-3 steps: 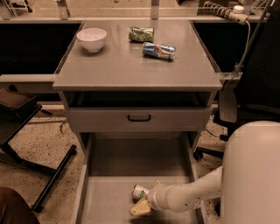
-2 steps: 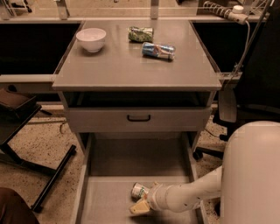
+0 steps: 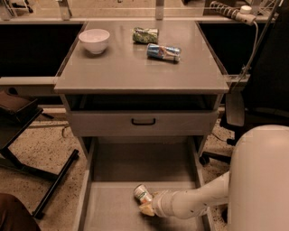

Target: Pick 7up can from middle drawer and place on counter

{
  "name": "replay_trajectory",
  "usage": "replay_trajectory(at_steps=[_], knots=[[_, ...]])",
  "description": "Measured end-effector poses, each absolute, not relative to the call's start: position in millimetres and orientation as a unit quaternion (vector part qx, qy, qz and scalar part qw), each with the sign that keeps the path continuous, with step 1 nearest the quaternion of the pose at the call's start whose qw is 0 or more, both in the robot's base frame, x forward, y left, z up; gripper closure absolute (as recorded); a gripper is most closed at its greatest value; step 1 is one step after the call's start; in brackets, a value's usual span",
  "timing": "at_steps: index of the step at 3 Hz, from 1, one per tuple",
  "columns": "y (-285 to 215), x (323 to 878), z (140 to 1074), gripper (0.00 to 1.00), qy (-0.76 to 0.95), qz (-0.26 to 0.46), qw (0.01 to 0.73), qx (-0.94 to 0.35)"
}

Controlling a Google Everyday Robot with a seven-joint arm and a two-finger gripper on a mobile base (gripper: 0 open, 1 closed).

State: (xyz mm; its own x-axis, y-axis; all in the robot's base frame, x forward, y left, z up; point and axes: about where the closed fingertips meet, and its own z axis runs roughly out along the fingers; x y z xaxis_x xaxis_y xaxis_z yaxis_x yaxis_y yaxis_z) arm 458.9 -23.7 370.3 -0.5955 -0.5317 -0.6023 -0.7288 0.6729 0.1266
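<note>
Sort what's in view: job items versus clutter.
Job: 7up can in the drawer; pincer right at the can; counter.
Clutter, all on the counter: bowl, blue can, green can.

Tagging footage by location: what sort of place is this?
Probably an office or lab: a grey drawer cabinet, an office chair beside it, a power strip behind. The gripper is in the middle drawer at the 7up can.
</note>
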Motion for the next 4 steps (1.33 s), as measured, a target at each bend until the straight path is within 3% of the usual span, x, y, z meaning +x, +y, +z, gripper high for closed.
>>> replay_trajectory(at_steps=[1,2,4], knots=[[-29.6,468.4,394.4,0.84,0.873,0.195,0.279,-0.350],[-21.2,512.4,455.7,1.00,0.848,0.212,0.329,-0.357],[-66.7,596.3,640.0,1.00,0.810,0.232,0.433,-0.321]])
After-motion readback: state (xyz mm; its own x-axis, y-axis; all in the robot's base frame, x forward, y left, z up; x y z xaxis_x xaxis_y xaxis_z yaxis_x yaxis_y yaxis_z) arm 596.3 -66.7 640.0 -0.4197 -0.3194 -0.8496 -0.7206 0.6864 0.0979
